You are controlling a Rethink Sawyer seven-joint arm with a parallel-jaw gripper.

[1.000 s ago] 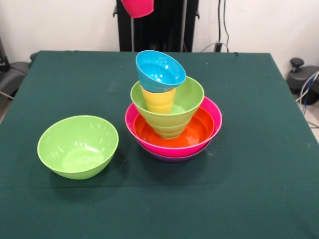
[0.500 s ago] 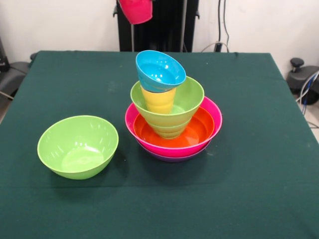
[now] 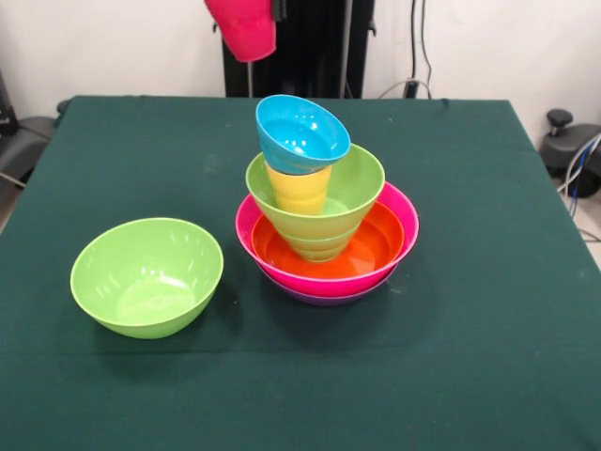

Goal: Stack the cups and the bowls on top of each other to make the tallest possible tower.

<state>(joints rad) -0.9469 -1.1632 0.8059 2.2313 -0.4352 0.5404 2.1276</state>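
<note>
You see the tower (image 3: pixel 324 225) mid-table: sky blue bowl (image 3: pixel 302 134) tilted on the yellow cup (image 3: pixel 299 191). A loose lime green bowl (image 3: pixel 146 276) sits left of it. A pink cup (image 3: pixel 244 28) hangs above; the gripper's state cannot be told.

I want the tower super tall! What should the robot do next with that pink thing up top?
Probably bring the pink cup down over the blue bowl, which sits tilted on the yellow cup. It is the tower's top, so go gently, or it may tip.
</note>
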